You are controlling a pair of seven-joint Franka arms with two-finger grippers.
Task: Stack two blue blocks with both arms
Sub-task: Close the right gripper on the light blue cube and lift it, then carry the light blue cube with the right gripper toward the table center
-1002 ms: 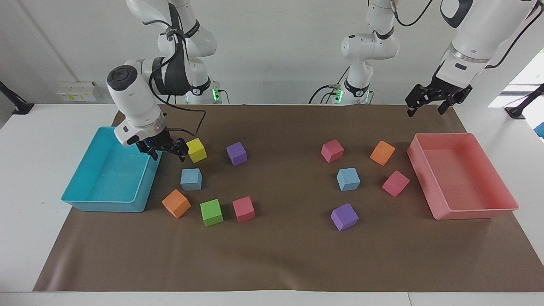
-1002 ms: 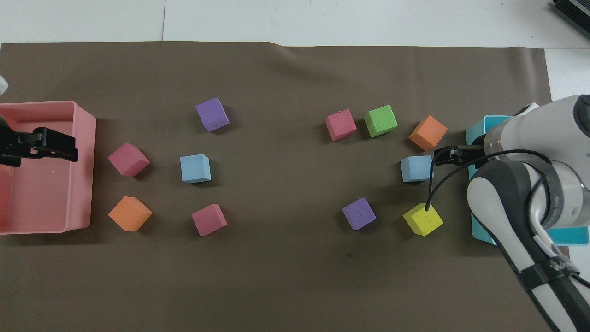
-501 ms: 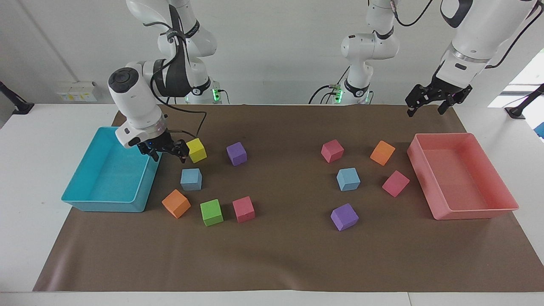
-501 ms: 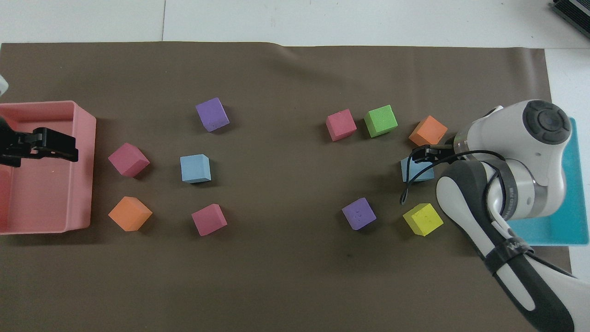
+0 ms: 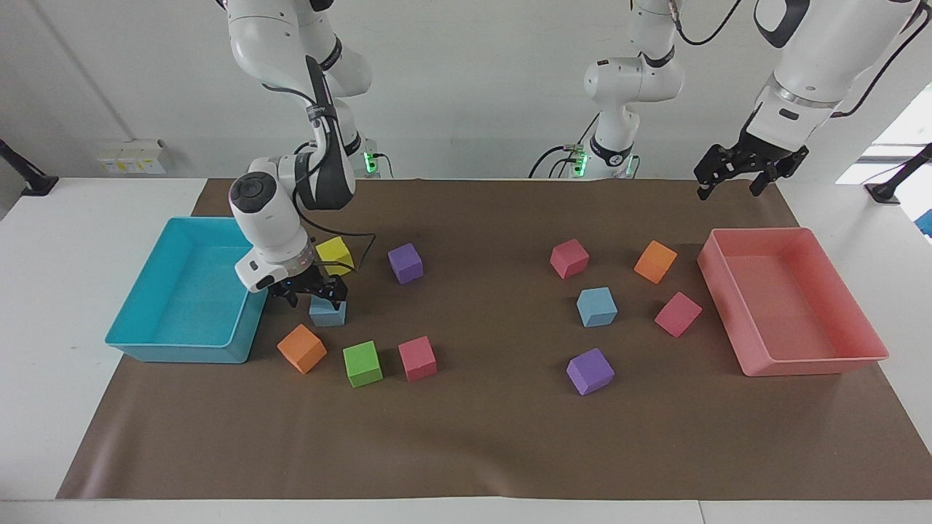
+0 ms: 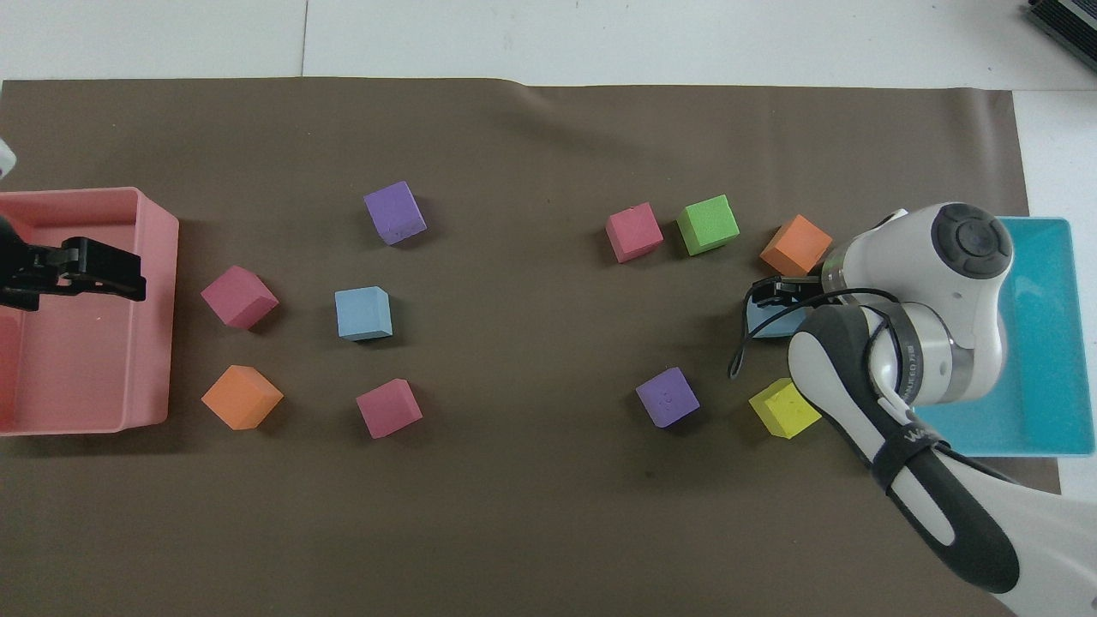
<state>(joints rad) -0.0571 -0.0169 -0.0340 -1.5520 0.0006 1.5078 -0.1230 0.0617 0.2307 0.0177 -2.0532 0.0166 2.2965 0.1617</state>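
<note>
Since a second ago, the right gripper point(image 5: 317, 291) has come down to just above one blue block point(image 5: 328, 314) by the cyan tray point(image 5: 138, 320), fingers spread. Facing view: the left gripper point(image 5: 739, 175) waits, spread wide, above the pink tray point(image 5: 801, 364). Overhead view: the second blue block point(image 6: 363, 313) sits untouched among cubes toward the left arm's end. No block is grasped yet; both picks and the stacking remain.

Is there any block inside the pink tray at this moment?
No, the pink tray holds no block; every block, including both blue blocks, lies on the brown mat.
</note>
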